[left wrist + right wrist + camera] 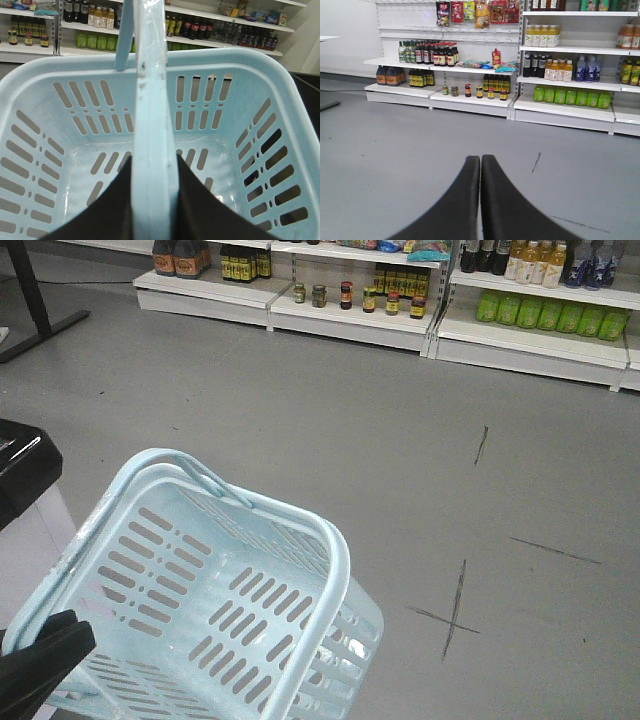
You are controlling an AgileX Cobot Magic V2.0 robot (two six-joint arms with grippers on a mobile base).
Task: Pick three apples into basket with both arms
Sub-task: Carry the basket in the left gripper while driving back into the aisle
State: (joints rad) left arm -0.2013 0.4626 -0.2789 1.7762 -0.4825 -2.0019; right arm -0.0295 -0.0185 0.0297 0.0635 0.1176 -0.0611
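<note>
Jaws of the left gripper (154, 159) are clamped on the handle (150, 100) of the basket (225, 56), one black finger (117, 200) pressed against each side of the pale blue bar. In the left wrist view the handle runs straight up the middle of the picture, and a second blue bar (122, 42) rises just behind it on the left. Below it lie the basket's slotted bottom and walls.

From the front view the basket (345, 580) hangs tilted above the grey floor (300, 410), its open top turned toward the camera, and the left gripper (40, 660) shows as a black shape at its lower left corner. A thin handle (200, 468) arches over the far upper rim. To the right of the basket a dark cross (455, 615) is marked on the floor. At the left edge stands a black-topped unit (25, 465) on a white base.

The right gripper (480, 159) has its jaws closed, the two black fingers (460, 200) touching along their length with nothing between them. It is held above the floor and points toward the store shelves (470, 97), well apart from them. These carry dark bottles (427, 54), small jars (480, 91) and a row of green bottles (570, 95).
</note>
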